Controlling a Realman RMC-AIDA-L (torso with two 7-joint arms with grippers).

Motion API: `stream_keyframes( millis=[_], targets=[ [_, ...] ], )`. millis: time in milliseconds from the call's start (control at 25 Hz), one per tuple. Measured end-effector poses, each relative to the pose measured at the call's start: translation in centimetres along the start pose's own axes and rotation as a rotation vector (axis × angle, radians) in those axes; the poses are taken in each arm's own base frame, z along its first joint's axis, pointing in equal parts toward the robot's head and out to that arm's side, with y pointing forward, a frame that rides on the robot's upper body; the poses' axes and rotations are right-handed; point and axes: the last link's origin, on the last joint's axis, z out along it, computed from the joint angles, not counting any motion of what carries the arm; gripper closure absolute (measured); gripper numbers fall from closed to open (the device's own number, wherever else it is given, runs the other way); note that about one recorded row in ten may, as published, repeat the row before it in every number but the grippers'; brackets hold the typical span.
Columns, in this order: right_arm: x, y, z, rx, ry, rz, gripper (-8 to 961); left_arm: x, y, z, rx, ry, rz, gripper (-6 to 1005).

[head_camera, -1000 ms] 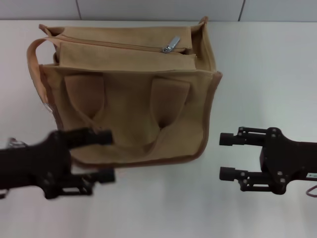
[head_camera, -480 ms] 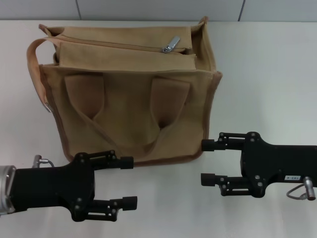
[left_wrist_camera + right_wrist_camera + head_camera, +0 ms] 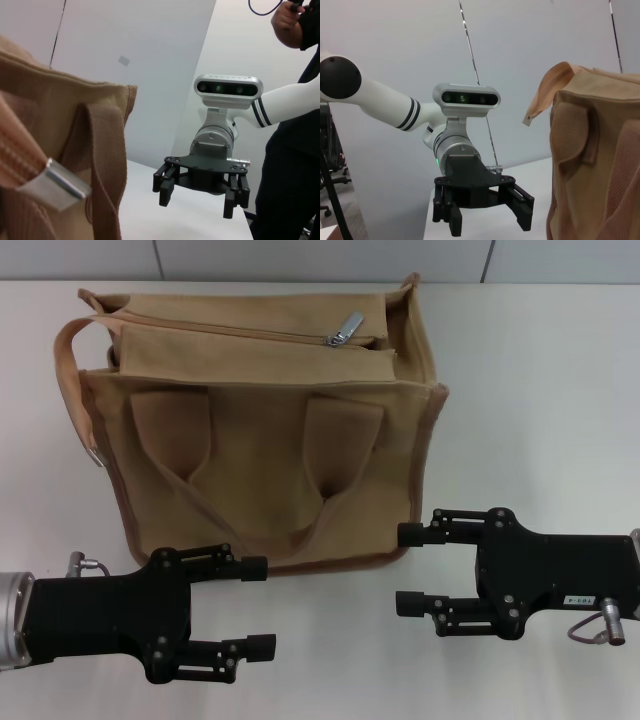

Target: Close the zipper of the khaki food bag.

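A: What has moved since half a second ago?

B: The right hand has slid a little further in toward the bag's near right corner. The left hand sits about where it was, and the bag has not shifted.

A: Where is the bag?

B: The boxy tan canvas food bag with brown piping stands on the white table, toward its far left. One long loop handle hangs down against its near face, and a fabric strap loops out at its left end.

A: And the zipper?

B: The long tan zip line runs along the top panel. Its small silver metal pull tab lies near the right end.

A: How do the hands stand?

B: Both have their black fingers spread apart, holding nothing. The left hand is low at the near left, with its upper fingertip just at the bag's bottom edge. The right hand is at the near right, fingertips just beside the bag's lower right corner. I cannot tell whether either touches the fabric.

A: Do the wrist views add anything?

B: Each shows the other arm's hand, fingers likewise spread, with the bag's canvas close by.
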Motion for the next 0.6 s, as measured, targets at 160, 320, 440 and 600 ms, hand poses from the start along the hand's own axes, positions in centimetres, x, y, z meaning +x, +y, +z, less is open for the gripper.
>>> stream_keyframes(
  millis=[160, 320, 440, 600],
  targets=[
    [0.02, 0.02, 0.06, 0.001, -0.003, 0.001, 250, -0.03, 0.02, 0.01, -0.002, -0.003, 0.0, 188],
    [0.04, 0.04, 0.08, 0.001, -0.003, 0.003, 250, -0.04, 0.02, -0.03, -0.003, -0.005, 0.0, 188],
    [0.04, 0.04, 0.08, 0.0, -0.004, 0.003, 250, -0.02, 0.02, -0.06, -0.003, -0.005, 0.0, 188],
    [0.04, 0.05, 0.08, 0.0, -0.003, 0.003, 250, -0.01, 0.02, -0.1, -0.004, -0.005, 0.0, 188]
  ],
)
